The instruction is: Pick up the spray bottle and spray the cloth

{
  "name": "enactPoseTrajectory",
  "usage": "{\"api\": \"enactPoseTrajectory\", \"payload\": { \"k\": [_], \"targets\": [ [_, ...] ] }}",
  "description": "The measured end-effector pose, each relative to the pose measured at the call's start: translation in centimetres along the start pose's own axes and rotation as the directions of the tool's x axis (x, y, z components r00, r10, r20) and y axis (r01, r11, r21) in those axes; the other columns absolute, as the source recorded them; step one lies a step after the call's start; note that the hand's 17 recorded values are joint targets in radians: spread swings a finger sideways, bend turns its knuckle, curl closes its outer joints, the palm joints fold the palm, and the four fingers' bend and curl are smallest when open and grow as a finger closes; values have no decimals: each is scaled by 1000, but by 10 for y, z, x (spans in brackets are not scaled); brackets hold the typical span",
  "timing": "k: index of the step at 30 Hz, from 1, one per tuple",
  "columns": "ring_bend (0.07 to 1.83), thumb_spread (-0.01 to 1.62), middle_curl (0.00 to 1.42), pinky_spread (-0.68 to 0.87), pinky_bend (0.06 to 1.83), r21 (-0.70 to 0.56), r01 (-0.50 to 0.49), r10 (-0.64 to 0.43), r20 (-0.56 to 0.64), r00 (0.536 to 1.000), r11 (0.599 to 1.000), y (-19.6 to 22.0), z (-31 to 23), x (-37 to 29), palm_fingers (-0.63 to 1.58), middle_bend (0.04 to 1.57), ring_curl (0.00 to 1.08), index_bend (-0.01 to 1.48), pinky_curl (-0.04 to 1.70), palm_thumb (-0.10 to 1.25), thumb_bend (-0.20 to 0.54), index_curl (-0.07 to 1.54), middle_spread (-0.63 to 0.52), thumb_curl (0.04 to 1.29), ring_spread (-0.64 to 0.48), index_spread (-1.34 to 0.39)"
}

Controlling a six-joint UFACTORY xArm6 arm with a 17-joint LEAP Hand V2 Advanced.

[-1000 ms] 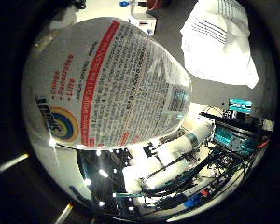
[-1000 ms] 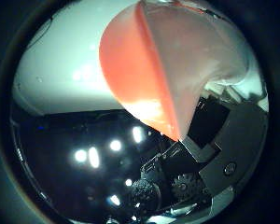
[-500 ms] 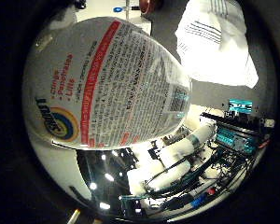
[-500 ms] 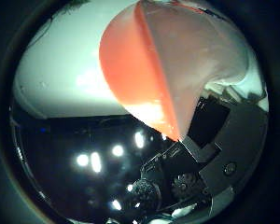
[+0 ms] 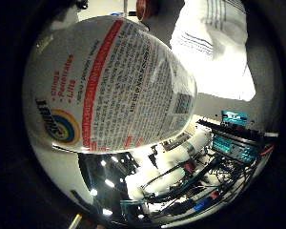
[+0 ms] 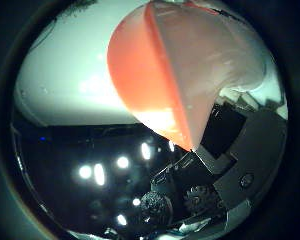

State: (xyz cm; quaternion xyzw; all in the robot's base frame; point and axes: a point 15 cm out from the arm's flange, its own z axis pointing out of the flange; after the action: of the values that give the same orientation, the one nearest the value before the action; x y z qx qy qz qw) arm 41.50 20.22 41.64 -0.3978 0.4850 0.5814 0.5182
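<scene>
1. The bottle [image 5: 109, 86] fills most of the little-finger-side view, so it sits very close against the palm; its white label with a red band and dense print faces the camera.
2. In the thumb-side view the bottle's red and pale top part bulges large, just as close to the palm.
3. The hand [image 6: 240, 175] shows as black and grey parts with small gears right beside that red top; one black part lies against the bottle's pale side. The bottle is off the table and pressed to the palm, so the fingers look curled round it, though no full finger wrap is in view.
4. The cloth [image 5: 214, 47], white with thin dark stripes, lies on the table [image 5: 262, 71] beyond the bottle, apart from it.
5. The white arm [image 5: 181, 157] runs past the bottle's lower end, with teal parts beside it.
6. Beyond the bottle's top, a white surface [image 6: 70, 80] meets a dark room with bright lamps [image 6: 122, 161].
</scene>
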Motion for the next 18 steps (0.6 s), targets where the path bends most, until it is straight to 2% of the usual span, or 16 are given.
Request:
{"api": "enactPoseTrajectory", "payload": {
  "k": [7, 10, 14, 18],
  "targets": [
    [1451, 492, 670, -304, 1246, -169, 135, -152, -92, 984, 976, 23, 68, -26, 1231, 1320, 554, 1141, 741, 1036, -17, 638, -174, 1084, -206, -273],
    [1452, 491, 670, -302, 1243, -268, 211, -250, -121, 961, 940, 40, 98, -33, 1229, 1322, 555, 1143, 742, 1036, -17, 638, -173, 1084, -206, -273],
    [1451, 495, 670, -301, 1251, -332, 286, -351, -157, 923, 899, 47, 135, -20, 1227, 1323, 555, 1144, 749, 1037, -18, 639, -172, 1083, -208, -273],
    [1451, 493, 670, -290, 1250, -398, 313, -397, -147, 906, 862, 56, 172, -2, 1226, 1324, 556, 1148, 754, 1036, -17, 641, -172, 1083, -208, -274]
  ]
}}
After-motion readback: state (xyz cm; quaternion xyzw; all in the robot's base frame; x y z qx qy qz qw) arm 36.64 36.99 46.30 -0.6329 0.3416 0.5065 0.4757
